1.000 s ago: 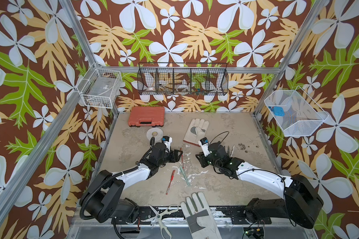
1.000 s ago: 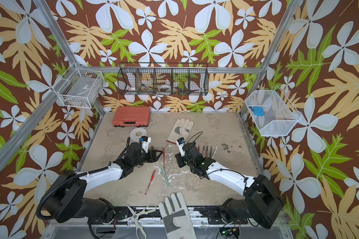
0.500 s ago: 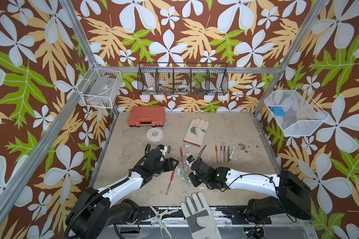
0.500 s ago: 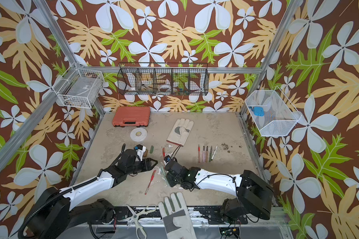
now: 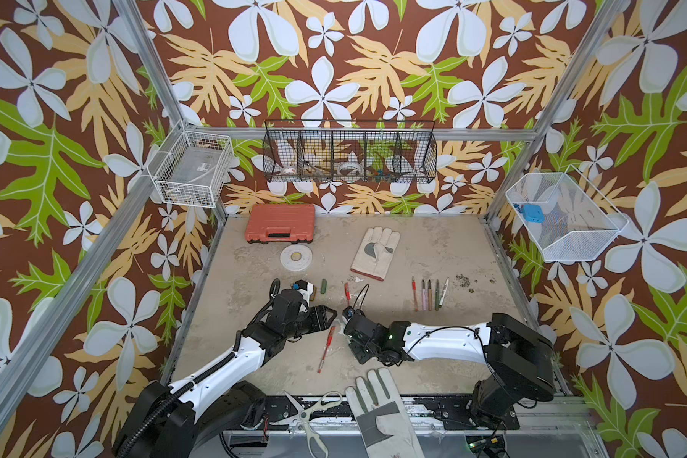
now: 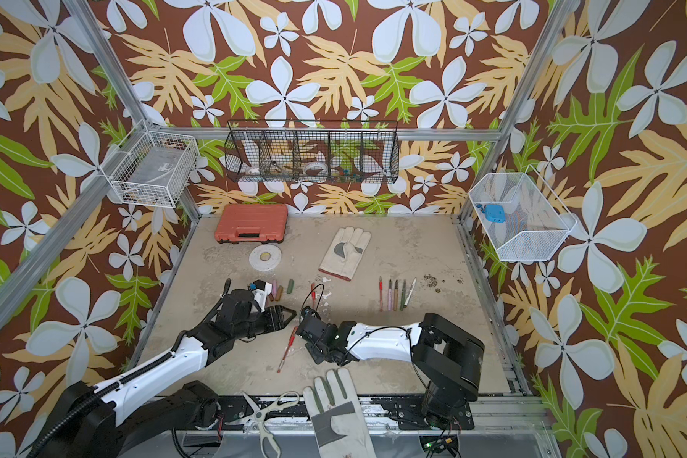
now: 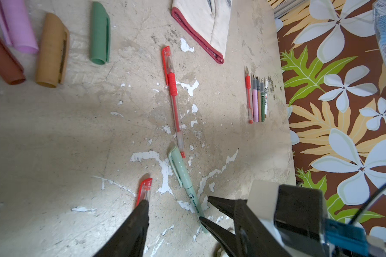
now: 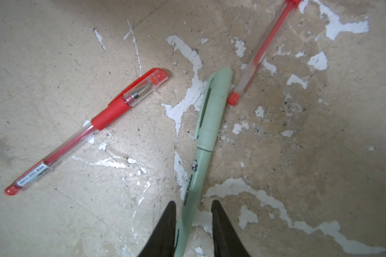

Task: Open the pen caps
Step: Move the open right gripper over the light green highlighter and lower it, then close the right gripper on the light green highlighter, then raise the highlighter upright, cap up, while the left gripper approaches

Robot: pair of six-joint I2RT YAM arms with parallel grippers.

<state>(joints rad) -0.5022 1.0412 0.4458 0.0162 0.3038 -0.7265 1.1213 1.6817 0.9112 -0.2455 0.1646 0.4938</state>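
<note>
The mint pen (image 8: 200, 160) lies flat on the table (image 8: 54, 55), cap (image 8: 212, 106) still on; the right gripper (image 8: 193, 203) has a finger on each side of its long part, not squeezing yet; the left gripper (image 5: 331, 318) is apart and empty, close by. It looks light, hard and slippery; hold the long part tight and tug the cap.

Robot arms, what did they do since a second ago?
The right arm dropped lower. The right gripper swung left toward the middle and now straddles the mint pen, jaws not closed on it. The left gripper slid a little toward the front, open, holding nothing. The red pens, loose caps and gloves lie where they were.
</note>
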